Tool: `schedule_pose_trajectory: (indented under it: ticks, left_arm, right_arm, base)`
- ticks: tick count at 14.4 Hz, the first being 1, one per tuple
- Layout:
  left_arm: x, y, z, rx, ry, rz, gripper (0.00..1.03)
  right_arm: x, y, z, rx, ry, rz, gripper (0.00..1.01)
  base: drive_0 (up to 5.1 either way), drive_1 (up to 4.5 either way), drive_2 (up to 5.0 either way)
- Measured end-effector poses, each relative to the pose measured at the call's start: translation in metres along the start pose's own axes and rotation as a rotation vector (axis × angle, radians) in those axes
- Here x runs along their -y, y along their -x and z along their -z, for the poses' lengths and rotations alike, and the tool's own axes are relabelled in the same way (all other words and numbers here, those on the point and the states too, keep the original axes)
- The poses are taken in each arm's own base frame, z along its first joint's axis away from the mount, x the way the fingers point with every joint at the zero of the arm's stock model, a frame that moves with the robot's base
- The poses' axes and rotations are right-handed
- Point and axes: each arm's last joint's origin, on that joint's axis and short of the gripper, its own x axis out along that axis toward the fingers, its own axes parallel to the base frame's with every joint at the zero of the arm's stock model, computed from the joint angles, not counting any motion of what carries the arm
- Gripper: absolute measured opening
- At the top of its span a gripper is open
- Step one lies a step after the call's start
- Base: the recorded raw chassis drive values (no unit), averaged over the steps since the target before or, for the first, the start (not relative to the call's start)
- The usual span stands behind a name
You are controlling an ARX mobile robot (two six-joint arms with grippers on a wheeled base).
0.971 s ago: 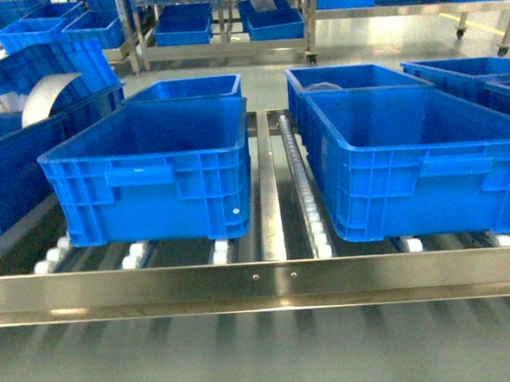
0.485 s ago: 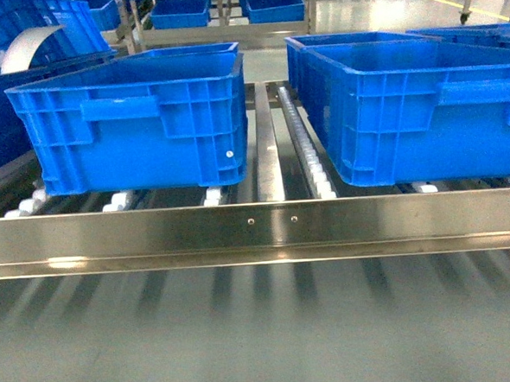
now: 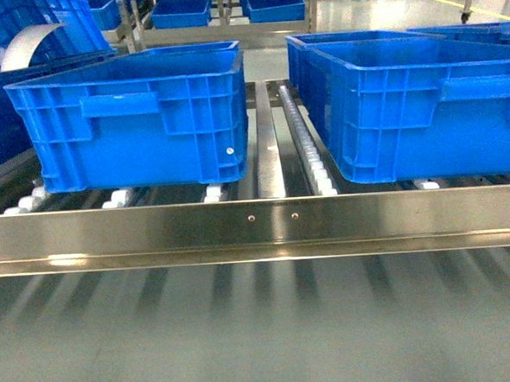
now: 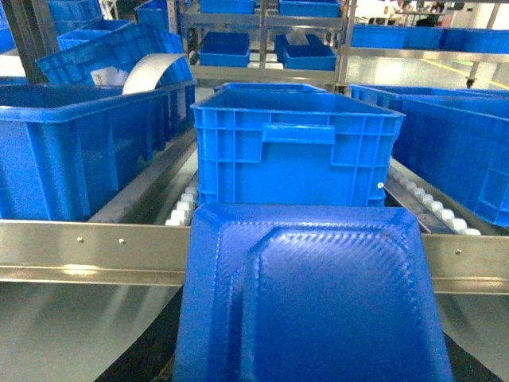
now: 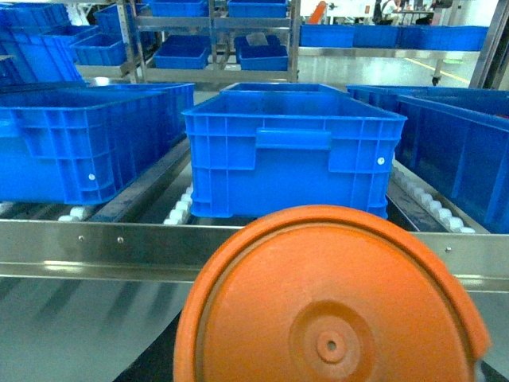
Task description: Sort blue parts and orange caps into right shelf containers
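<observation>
Both arms loaded, neither released yet. Left wrist view: blue part [image 4: 306, 298] fills the bottom of frame, a flat moulded tray-like piece, presumably carried by the left gripper; jaws hidden, so opening can't be told. Right wrist view: orange cap [image 5: 330, 298] does the same for the right gripper, round disc face-on, jaws also hidden.

Neither gripper shows in the head view, which has only the shelf [image 3: 257, 228] front rail and two front containers on the roller lanes.

Key relation: each load sits at the near side of the front rail, below crate rim height. Left crate [image 4: 296, 147] lies straight ahead of the blue part, just behind the rail. Right crate [image 5: 290, 147] lies straight ahead of the cap.

So my read: lift over the rail and rim, then forward; no lateral shift needed. Risk is clipping the near rim.
</observation>
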Motion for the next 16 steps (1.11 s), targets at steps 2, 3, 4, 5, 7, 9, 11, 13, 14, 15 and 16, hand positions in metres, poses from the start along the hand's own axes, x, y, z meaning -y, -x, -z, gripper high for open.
schedule_pose_trajectory:
  ticks: [2,3,4,5,7,9,11,13,14,15,16]
  left_arm:
    - [0.0,0.0,-0.0001,0.001,0.0,0.0,0.42]
    - [0.0,0.0,-0.0002,0.002,0.0,0.0,0.42]
    - [0.0,0.0,-0.0001,0.002,0.0,0.0,0.42]
    - [0.0,0.0,-0.0001,0.002,0.0,0.0,0.42]
    - [0.0,0.0,-0.0001,0.002,0.0,0.0,0.42]
    - [0.0,0.0,-0.0001,0.001,0.0,0.0,0.42]
    - [0.0,0.0,-0.0004,0.004,0.0,0.0,0.42]
    - [0.0,0.0,-0.0003,0.003,0.0,0.0,0.42]
    - [0.0,0.0,0.0,0.0,0.0,-0.002,0.42]
    - [0.0,0.0,-0.0003,0.003,0.0,0.001,0.42]
    - [0.0,0.0,-0.0001,0.002,0.0,0.0,0.42]
  right_arm:
    - [0.0,0.0,-0.0001,0.002,0.0,0.0,0.44]
    - [0.0,0.0,-0.0002,0.002,0.0,0.0,0.44]
    - [0.0,0.0,-0.0001,0.002,0.0,0.0,0.44]
    - [0.0,0.0,-0.0001,0.002,0.0,0.0,0.44]
    - [0.0,0.0,-0.0001,0.002,0.0,0.0,0.44]
    - [0.0,0.0,-0.0001,0.001,0.0,0.0,0.44]
    - [0.0,0.0,-0.0003,0.003,0.0,0.0,0.44]
    - [0.0,0.0,-0.0001,0.001,0.0,0.0,0.44]
    - [0.0,0.0,-0.0001,0.001,0.0,0.0,0.44]
    - [0.0,0.0,0.0,0.0,0.0,0.0,0.44]
    - [0.0,0.0,-0.0004,0.004,0.0,0.0,0.44]
  base:
    - [-0.1,4.24,-4.4]
    - [-0.1,4.24,-4.4]
    - [-0.1,4.26,-4.4]
    - [-0.1,4.26,-4.4]
    - [-0.1,4.25,-4.4]
    - [0.0,4.36,-4.3]
    - [0.1,4.42,-4.3]
    - [0.0,4.32,-4.3]
    - [0.0,4.28,-4.3]
    - [0.0,0.0,0.0]
    - [0.0,0.0,0.0]
